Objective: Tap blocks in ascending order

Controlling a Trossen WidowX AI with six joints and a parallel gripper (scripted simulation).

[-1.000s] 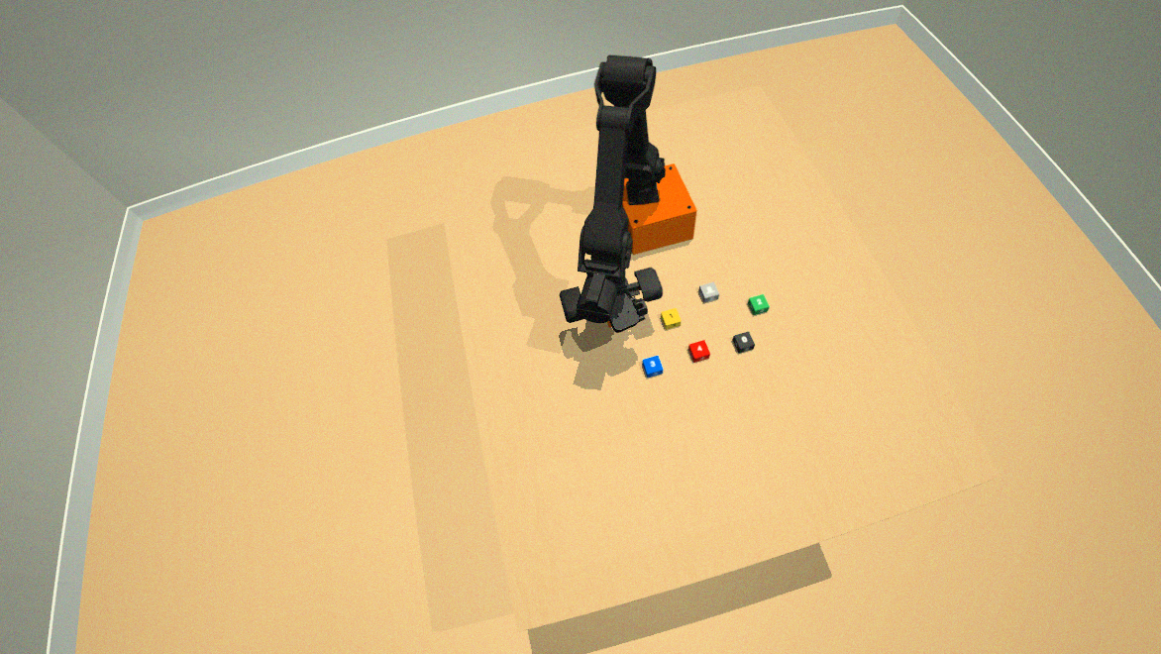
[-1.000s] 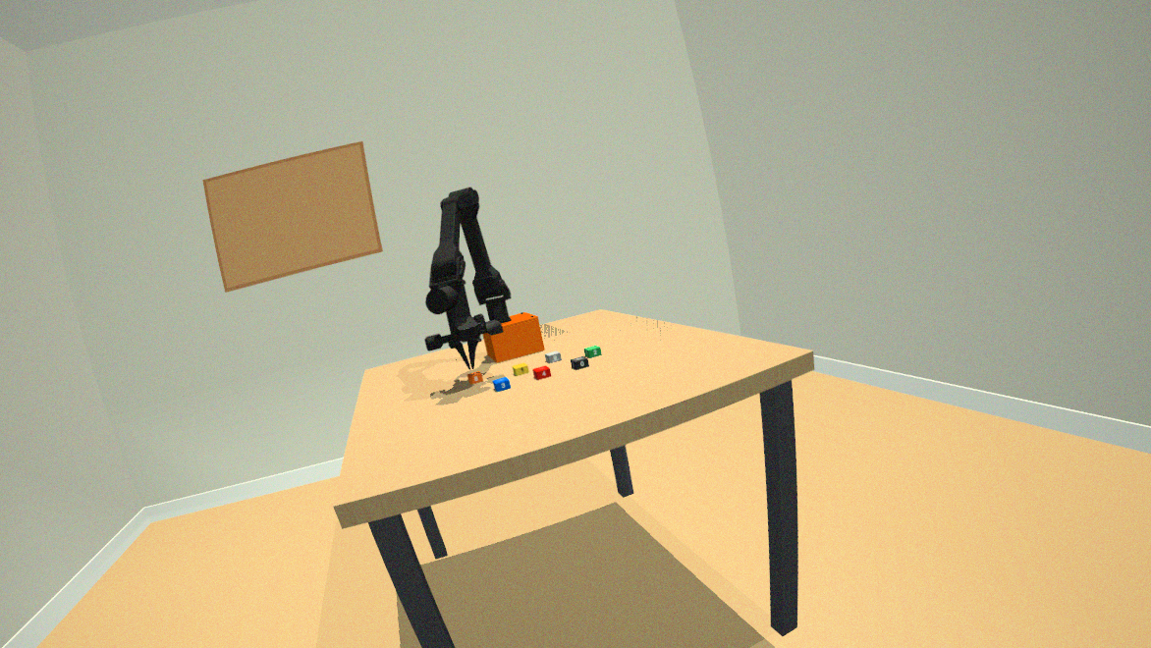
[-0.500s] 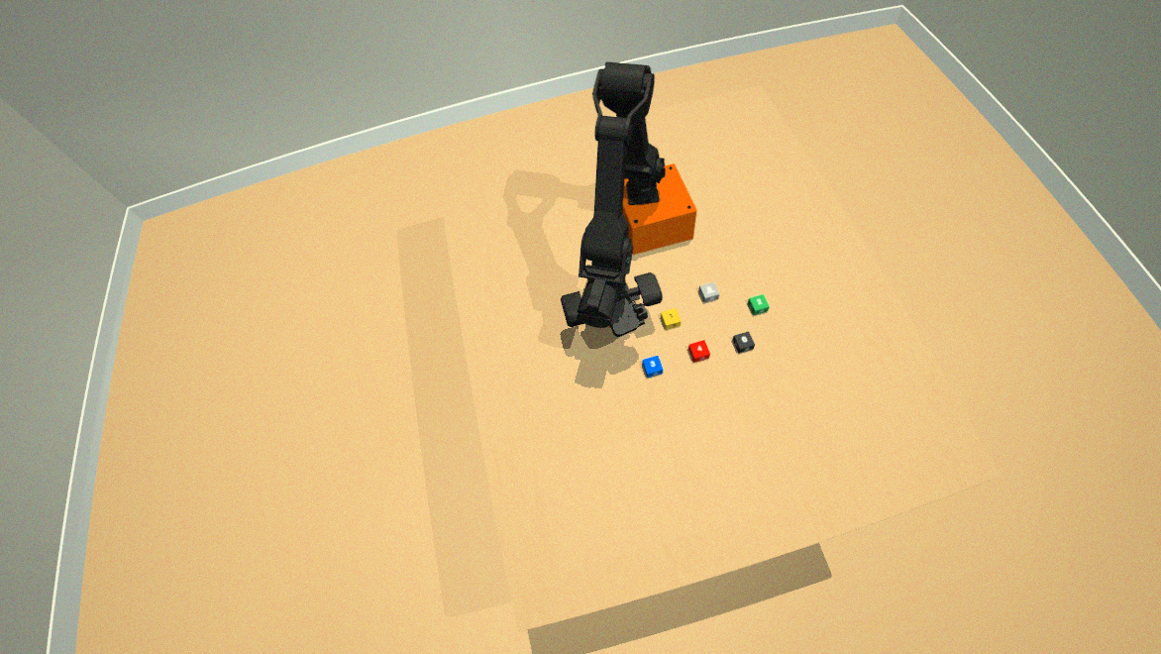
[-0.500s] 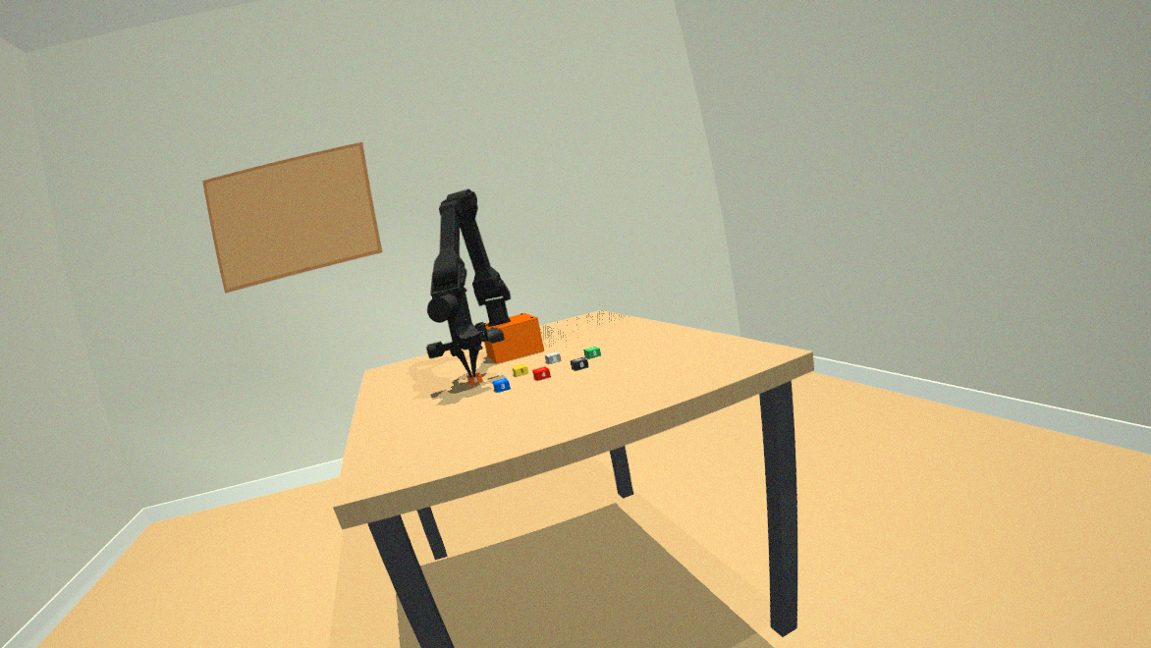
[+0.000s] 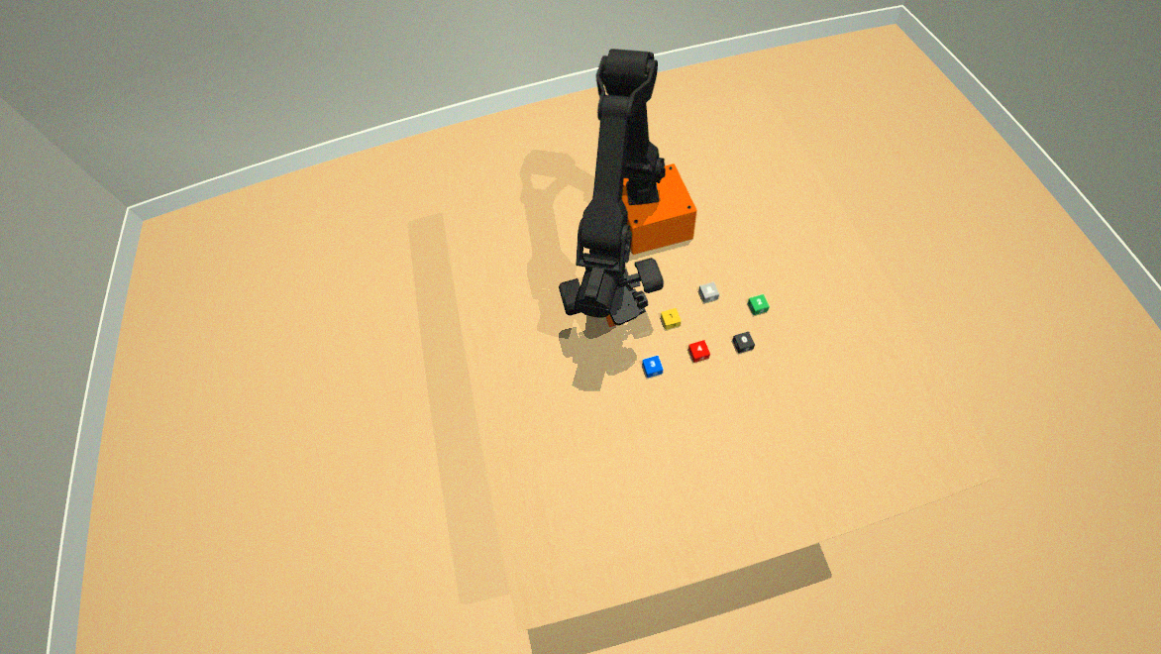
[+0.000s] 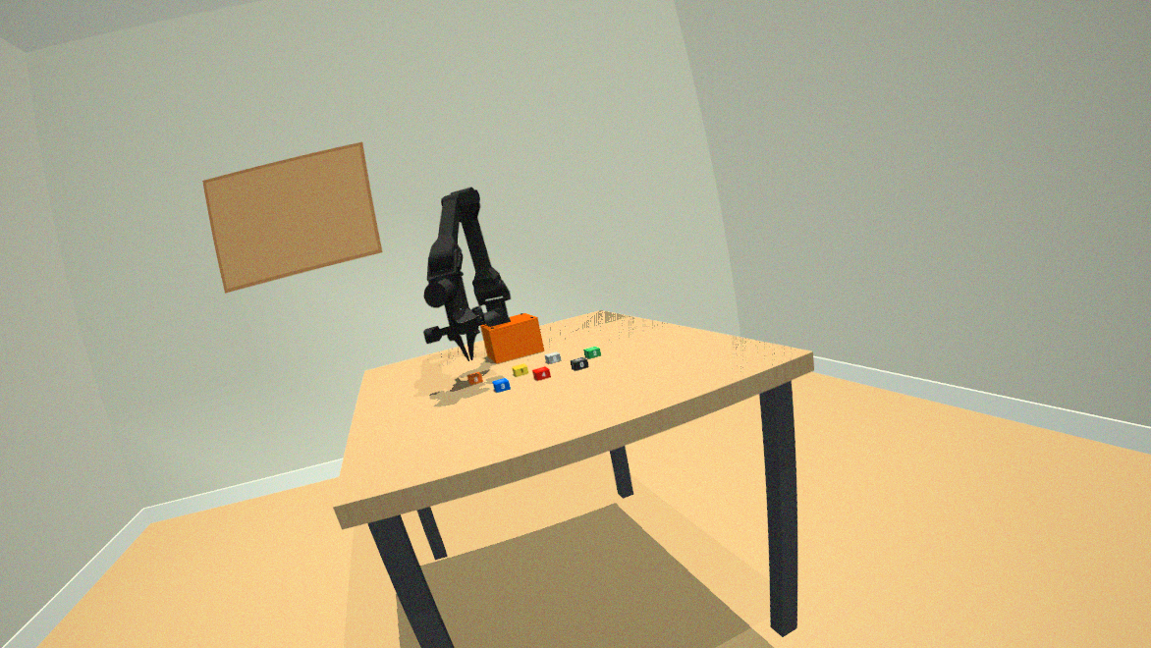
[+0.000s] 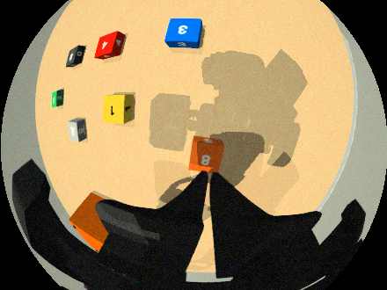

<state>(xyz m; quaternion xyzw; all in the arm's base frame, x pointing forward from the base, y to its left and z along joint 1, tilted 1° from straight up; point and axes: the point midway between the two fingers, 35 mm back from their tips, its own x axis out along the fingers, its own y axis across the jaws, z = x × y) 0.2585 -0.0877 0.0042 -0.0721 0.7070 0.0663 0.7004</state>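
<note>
My gripper (image 6: 470, 358) (image 7: 208, 176) is shut and empty, tips above the orange block 8 (image 5: 610, 321) (image 6: 474, 377) (image 7: 206, 151), which the arm partly hides in the top view. The yellow block 1 (image 5: 670, 319) (image 6: 520, 370) (image 7: 115, 109), blue block 3 (image 5: 652, 367) (image 6: 501, 385) (image 7: 183, 32), red block 4 (image 5: 699, 351) (image 6: 541, 373) (image 7: 109, 46), black block 0 (image 5: 743, 342) (image 6: 578, 363) (image 7: 75, 56), green block 2 (image 5: 758, 304) (image 6: 591, 352) (image 7: 57, 98) and white block (image 5: 708, 292) (image 6: 552, 357) (image 7: 77, 130) lie apart. The white block's digit is unclear.
The orange base box (image 5: 666, 227) (image 6: 515, 339) (image 7: 90, 220) stands under the arm, behind the blocks. The table (image 6: 579, 430) has its front edge well forward of them. The arm's shadow falls around the orange block.
</note>
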